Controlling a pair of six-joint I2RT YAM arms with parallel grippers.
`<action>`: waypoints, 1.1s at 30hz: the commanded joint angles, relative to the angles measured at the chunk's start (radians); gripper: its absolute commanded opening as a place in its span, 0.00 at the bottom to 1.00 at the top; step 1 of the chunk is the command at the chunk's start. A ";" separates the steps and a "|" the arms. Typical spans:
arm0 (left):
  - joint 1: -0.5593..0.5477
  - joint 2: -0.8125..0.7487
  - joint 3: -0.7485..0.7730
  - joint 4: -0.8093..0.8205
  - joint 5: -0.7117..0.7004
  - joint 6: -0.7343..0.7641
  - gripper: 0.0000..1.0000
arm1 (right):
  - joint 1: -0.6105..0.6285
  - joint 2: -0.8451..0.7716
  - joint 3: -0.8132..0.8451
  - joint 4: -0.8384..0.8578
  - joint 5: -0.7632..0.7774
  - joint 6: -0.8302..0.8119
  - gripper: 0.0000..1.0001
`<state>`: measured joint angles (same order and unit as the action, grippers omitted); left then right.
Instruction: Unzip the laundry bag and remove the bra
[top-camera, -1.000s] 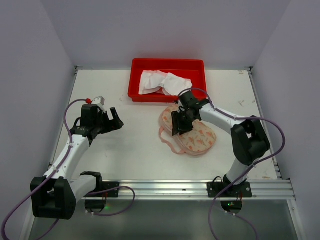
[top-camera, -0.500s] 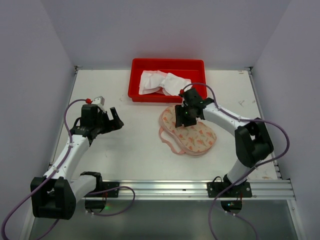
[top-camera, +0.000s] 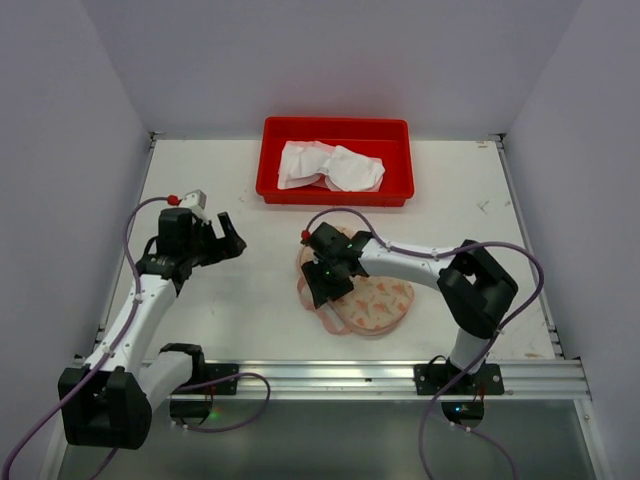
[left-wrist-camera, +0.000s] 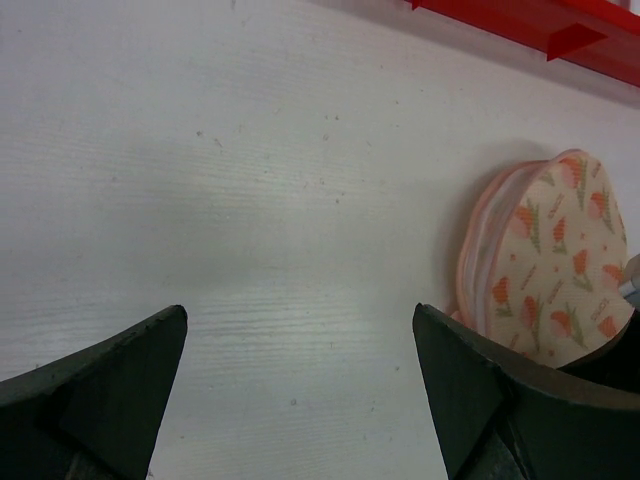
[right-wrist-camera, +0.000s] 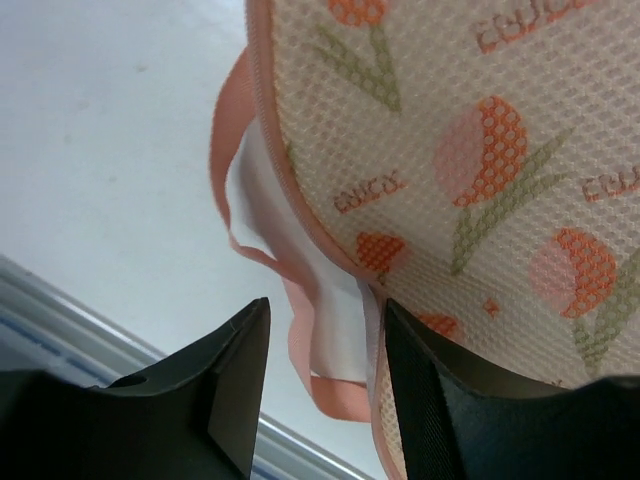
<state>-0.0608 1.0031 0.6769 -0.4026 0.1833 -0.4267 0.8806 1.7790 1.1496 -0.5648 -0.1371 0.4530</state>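
Observation:
The laundry bag (top-camera: 378, 302) lies on the table's middle, cream with salmon-pink print and a pink zip rim. Its rim gapes at the left end and shows white lining (right-wrist-camera: 340, 300). My right gripper (top-camera: 314, 288) is over that left end, jaws apart around the rim and lining (right-wrist-camera: 325, 330); one finger rests against the printed top (right-wrist-camera: 460, 130). A white to pale-pink garment, the bra (top-camera: 330, 165), lies crumpled in the red tray (top-camera: 335, 125). My left gripper (top-camera: 229, 240) is open and empty over bare table (left-wrist-camera: 300, 330), left of the bag (left-wrist-camera: 545, 260).
The red tray stands at the back centre; its edge shows in the left wrist view (left-wrist-camera: 560, 20). A metal rail (top-camera: 330, 372) runs along the near edge. Grey walls close in left, right and back.
My right gripper has swung from the bag's far side to its left end. The bag has shifted left and nearer. The left arm has barely moved.

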 joint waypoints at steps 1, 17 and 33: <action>0.009 -0.027 0.065 -0.007 0.021 -0.010 0.98 | 0.034 -0.075 0.102 -0.001 0.002 0.053 0.52; 0.009 -0.066 0.407 -0.125 -0.152 0.017 1.00 | -0.532 -0.631 0.151 -0.029 0.339 -0.020 0.99; -0.036 -0.336 0.653 -0.242 -0.473 0.172 1.00 | -0.649 -1.380 0.004 0.031 0.515 -0.168 0.99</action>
<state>-0.0769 0.7044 1.2854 -0.6155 -0.1993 -0.3092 0.2279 0.4076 1.1866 -0.5484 0.3840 0.3241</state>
